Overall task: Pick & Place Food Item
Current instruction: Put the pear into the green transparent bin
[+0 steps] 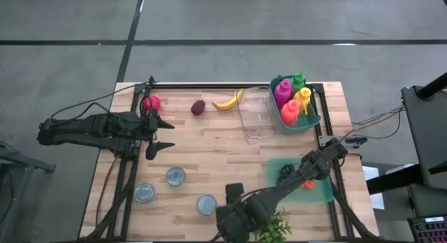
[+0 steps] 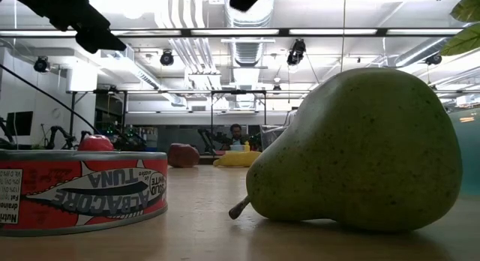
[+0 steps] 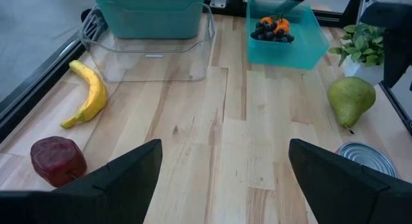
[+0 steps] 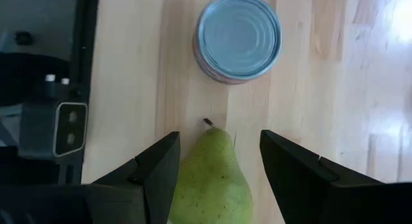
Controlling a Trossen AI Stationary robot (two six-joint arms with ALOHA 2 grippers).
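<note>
at the near edge of the tabletop (image 1: 209, 156), just right of a tuna can (image 4: 238, 36), the pear (image 4: 211, 179) lies on its side, and your right gripper (image 4: 217, 169) hangs directly over it. its jaws stand apart, one on either side of the pear's narrow end, with a gap showing on both sides, so nothing is gripped yet. by the look of it you are in the reach-and-grasp step of the pick. the next move calls for lowering until the jaws straddle the pear's body, then closing squarely so the rounded fruit does not roll or squirt out. your left gripper (image 3: 222, 179) waits at the far left of the tabletop, jaws wide and empty.
</note>
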